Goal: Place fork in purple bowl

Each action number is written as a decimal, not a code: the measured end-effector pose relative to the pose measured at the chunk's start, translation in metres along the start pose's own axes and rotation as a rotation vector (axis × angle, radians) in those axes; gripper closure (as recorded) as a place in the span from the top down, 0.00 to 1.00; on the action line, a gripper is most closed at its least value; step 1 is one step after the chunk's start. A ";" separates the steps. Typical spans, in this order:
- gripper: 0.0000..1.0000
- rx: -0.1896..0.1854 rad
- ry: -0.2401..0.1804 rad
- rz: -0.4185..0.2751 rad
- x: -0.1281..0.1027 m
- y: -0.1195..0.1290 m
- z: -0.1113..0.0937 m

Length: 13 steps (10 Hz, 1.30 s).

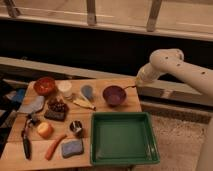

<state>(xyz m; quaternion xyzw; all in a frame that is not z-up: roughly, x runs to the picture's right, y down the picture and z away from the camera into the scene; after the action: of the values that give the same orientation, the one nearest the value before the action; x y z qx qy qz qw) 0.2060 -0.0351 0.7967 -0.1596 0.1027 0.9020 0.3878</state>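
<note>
Here the arm bends down — gripper (136, 86) clamps the fork (128, 88) beside the purple bowl (114, 95)

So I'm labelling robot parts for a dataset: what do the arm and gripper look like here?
The arm is a thick, rounded tube in glossy off-white with a bulbous elbow joint and small dark dots along its casing. The gripper, by the purple bowl, is small and off-white.

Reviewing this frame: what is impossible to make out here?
- Fork, camera view: only a thin dark sliver near the bowl rim shows; whether it touches the bowl is unclear.
- Arm, camera view: cut off by the right edge.
</note>
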 end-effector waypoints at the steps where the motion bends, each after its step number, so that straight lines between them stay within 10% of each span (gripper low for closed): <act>1: 0.03 0.032 0.010 -0.004 0.002 0.000 0.008; 9: 0.78 0.198 0.110 0.026 0.011 -0.028 0.075; 13: 0.80 0.197 0.159 -0.025 0.028 -0.018 0.080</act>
<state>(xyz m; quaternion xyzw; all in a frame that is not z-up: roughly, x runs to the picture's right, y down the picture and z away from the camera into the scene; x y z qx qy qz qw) 0.1842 0.0207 0.8593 -0.1931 0.2195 0.8671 0.4035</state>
